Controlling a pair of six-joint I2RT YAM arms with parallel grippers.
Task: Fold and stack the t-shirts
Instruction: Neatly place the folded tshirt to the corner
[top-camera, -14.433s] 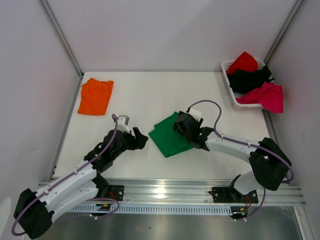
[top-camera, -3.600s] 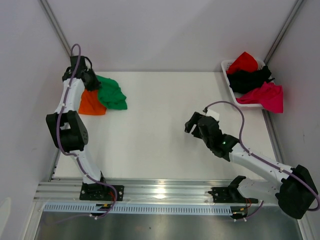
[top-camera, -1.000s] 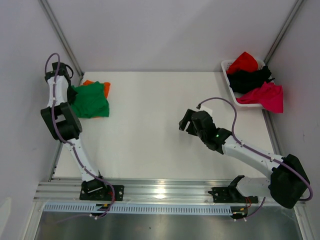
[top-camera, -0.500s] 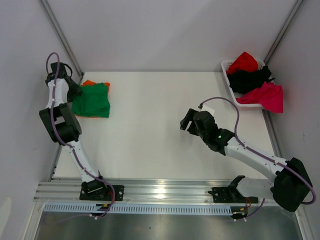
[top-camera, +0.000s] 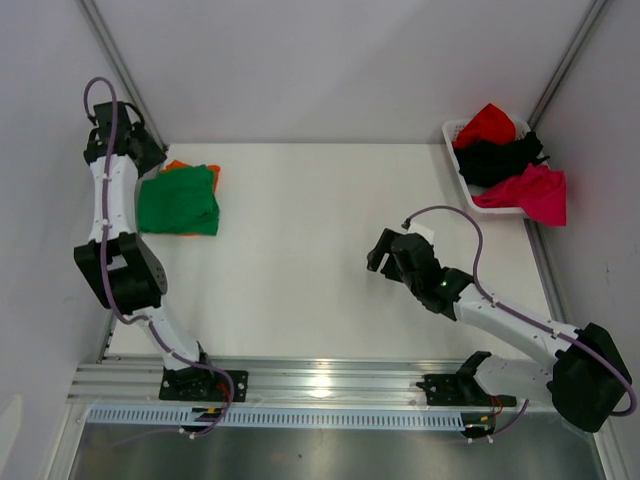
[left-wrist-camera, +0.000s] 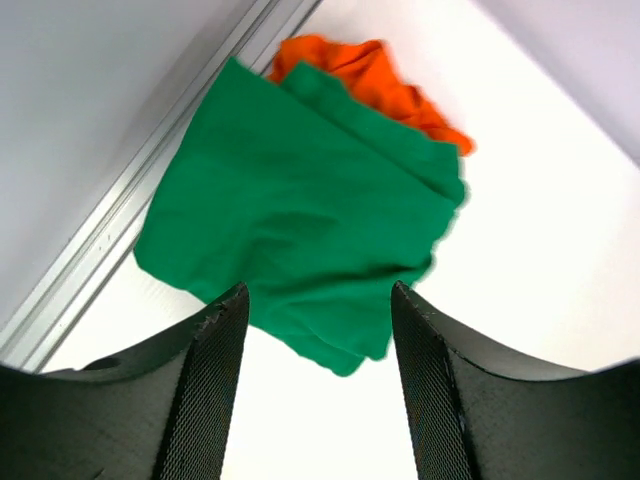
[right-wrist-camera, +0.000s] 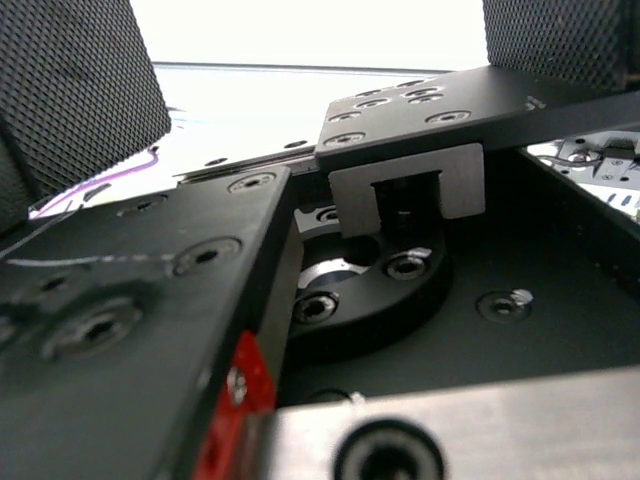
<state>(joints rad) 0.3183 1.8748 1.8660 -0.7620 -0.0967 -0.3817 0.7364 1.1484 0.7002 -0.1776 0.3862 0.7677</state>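
left end effector (left-wrist-camera: 318, 300) has just released and drawn back, jaws parted and empty, leaving the folded green t-shirt (left-wrist-camera: 300, 200) atop the orange t-shirt (left-wrist-camera: 372, 72) at the counter's (top-camera: 300, 230) far-left corner; right end effector (top-camera: 378, 256) wide open, empty; stack judged two high.

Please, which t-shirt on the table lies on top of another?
The green t-shirt: it covers the orange one, which peeks out behind it. The red, black and magenta ones fill the basket.
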